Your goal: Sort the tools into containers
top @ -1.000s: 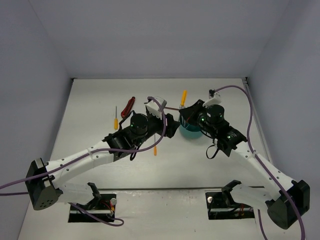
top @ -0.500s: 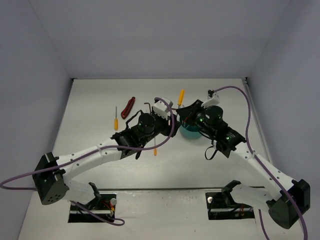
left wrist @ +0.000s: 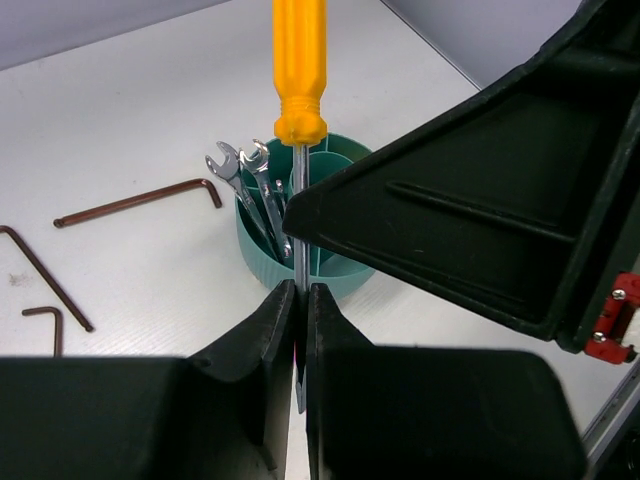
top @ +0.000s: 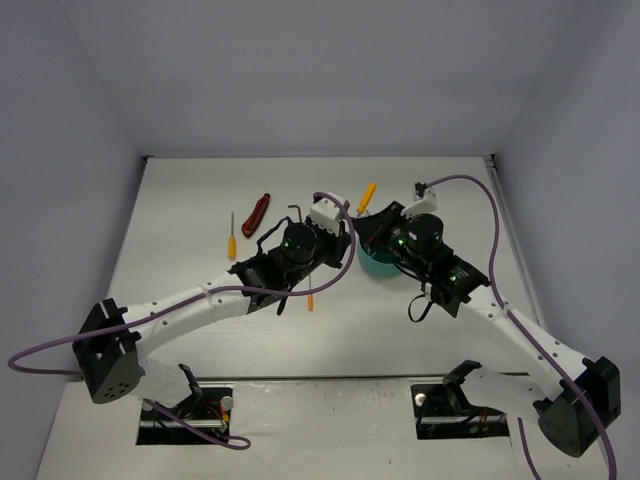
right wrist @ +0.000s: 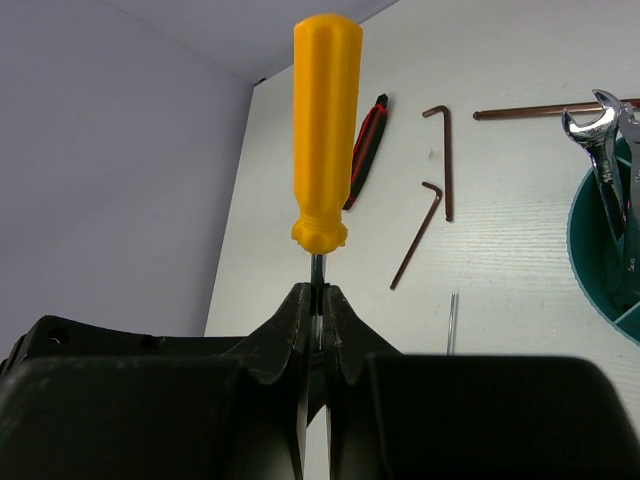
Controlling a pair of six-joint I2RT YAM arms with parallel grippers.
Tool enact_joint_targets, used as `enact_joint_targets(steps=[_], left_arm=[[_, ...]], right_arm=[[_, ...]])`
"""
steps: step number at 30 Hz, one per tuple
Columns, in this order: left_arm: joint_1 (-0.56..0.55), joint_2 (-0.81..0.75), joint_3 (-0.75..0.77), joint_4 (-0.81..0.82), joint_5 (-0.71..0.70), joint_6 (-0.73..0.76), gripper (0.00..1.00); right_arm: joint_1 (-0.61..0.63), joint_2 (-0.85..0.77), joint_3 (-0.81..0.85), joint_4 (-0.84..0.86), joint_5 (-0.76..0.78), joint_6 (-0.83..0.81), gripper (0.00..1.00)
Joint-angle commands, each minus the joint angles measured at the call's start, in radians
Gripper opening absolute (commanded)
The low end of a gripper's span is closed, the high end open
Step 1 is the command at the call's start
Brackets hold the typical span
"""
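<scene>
An orange-handled screwdriver stands over the table with both grippers on its thin metal shaft. My left gripper is shut on the shaft low down. My right gripper is shut on the shaft just under the handle, and its black body fills the right of the left wrist view. In the top view the handle sticks out above the two wrists. Just behind stands the teal tub, with two silver wrenches upright in one compartment.
Dark hex keys lie left of the tub. A red-and-black-handled tool and a small orange screwdriver lie at the back left. Another orange screwdriver lies under my left arm.
</scene>
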Motion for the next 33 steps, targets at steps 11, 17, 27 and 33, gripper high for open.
enact_joint_targets(steps=[11, 17, 27, 33], left_arm=[[0.070, -0.141, -0.063, 0.061, 0.053, -0.017, 0.00], [0.146, -0.200, -0.078, -0.093, 0.142, 0.007, 0.00], [0.196, -0.280, 0.083, -0.594, 0.255, 0.170, 0.00], [0.210, -0.288, 0.174, -0.794, 0.324, 0.227, 0.00]], right_arm=[[0.010, -0.047, 0.001, 0.051, 0.061, -0.103, 0.52], [0.010, -0.039, 0.040, -0.015, 0.049, -0.234, 0.72], [0.082, -0.048, 0.125, -0.099, -0.119, -0.824, 0.74], [0.133, -0.014, 0.185, -0.181, -0.254, -1.142, 0.73]])
